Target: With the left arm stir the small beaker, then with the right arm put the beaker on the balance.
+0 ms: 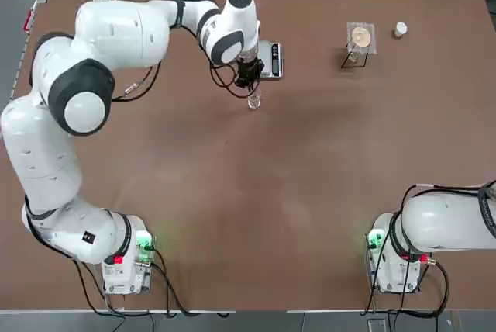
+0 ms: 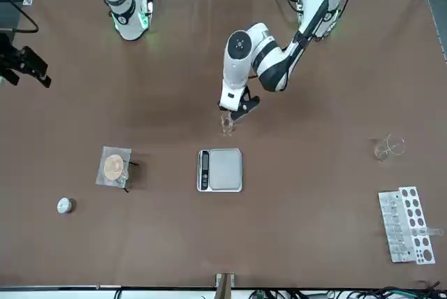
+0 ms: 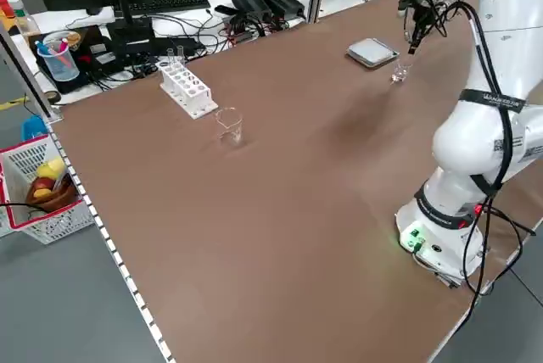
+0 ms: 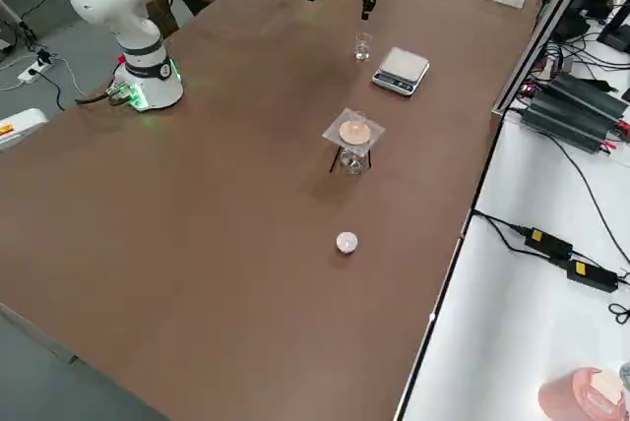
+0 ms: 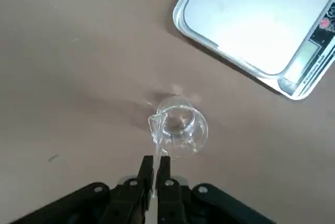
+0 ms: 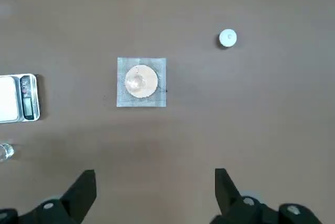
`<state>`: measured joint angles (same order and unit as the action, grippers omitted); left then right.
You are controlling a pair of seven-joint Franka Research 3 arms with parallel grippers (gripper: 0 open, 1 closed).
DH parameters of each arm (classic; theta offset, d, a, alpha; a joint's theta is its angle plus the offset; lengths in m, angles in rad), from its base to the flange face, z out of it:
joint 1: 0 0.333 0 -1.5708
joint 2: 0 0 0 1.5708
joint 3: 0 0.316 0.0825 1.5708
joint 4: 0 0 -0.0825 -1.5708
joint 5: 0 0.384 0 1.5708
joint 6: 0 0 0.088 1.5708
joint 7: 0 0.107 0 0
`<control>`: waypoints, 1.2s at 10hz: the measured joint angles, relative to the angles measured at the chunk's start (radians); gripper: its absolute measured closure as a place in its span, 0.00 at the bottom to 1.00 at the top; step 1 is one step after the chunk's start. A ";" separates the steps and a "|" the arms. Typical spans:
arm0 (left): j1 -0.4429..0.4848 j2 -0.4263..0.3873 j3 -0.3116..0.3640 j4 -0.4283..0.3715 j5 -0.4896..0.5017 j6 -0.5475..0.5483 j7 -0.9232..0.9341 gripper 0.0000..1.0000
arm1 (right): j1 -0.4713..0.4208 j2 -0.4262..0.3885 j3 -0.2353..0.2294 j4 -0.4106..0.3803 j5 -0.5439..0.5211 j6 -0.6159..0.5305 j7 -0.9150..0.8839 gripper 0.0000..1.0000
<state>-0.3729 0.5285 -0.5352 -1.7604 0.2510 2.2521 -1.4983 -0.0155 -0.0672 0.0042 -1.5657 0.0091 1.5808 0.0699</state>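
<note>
Brown tabletop point(image 2: 167, 243) under everything we see, balance point(image 2: 225, 170) as our landmark. Small beaker point(image 5: 180, 127) on table, just robot-side of balance — off its plate. Left gripper point(image 5: 155, 158) above beaker, jaws closed on thin clear rod point(image 5: 156, 169) reaching to beaker's mouth. Right gripper point(image 6: 156, 182) well to balance's right, jaws wide open, holding nothing — stand with gauze point(image 2: 114, 166) and white cap point(image 2: 64, 205) also right of balance.
</note>
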 joint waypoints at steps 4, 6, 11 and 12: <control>-0.010 0.001 0.002 0.021 0.000 0.000 -0.025 0.92 | -0.001 0.000 -0.002 0.000 0.000 0.002 0.000 0.00; -0.007 0.007 0.005 0.039 0.000 -0.001 -0.026 0.92 | -0.001 0.000 -0.002 0.000 -0.001 0.003 0.000 0.00; -0.005 0.024 0.006 0.046 0.000 -0.030 -0.026 0.92 | -0.002 0.000 -0.002 0.001 -0.001 0.014 0.000 0.00; -0.008 0.024 0.004 0.048 0.000 -0.040 -0.026 0.92 | -0.002 0.000 -0.002 0.001 -0.001 0.013 0.000 0.00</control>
<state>-0.3805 0.5528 -0.5307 -1.7126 0.2512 2.2119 -1.5240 -0.0174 -0.0670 0.0022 -1.5651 0.0076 1.5937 0.0703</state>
